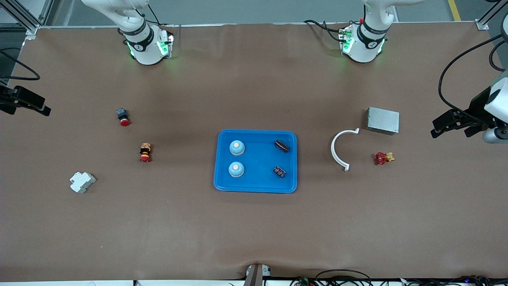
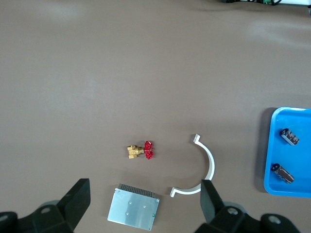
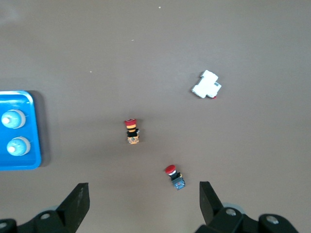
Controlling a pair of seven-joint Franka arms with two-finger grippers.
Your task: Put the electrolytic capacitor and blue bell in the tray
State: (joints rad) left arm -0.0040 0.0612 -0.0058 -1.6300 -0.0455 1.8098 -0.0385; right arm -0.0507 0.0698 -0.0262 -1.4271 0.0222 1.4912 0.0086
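The blue tray (image 1: 258, 161) lies mid-table. In it rest two blue bells (image 1: 237, 147) (image 1: 236, 169) toward the right arm's end and two dark electrolytic capacitors (image 1: 281, 145) (image 1: 279, 171) toward the left arm's end. The left wrist view shows the tray's edge (image 2: 274, 145) with both capacitors (image 2: 290, 136) (image 2: 283, 173). The right wrist view shows its edge (image 3: 30, 131) with both bells (image 3: 12, 118) (image 3: 18, 146). My left gripper (image 2: 145, 187) hangs open and empty over the grey box, at the table's end (image 1: 450, 130). My right gripper (image 3: 143, 190) hangs open and empty at its own end (image 1: 27, 108).
Toward the left arm's end lie a grey metal box (image 1: 383, 120), a white curved bracket (image 1: 341, 150) and a red-handled brass valve (image 1: 383, 158). Toward the right arm's end lie two red push-button switches (image 1: 123, 116) (image 1: 145, 153) and a white breaker block (image 1: 82, 182).
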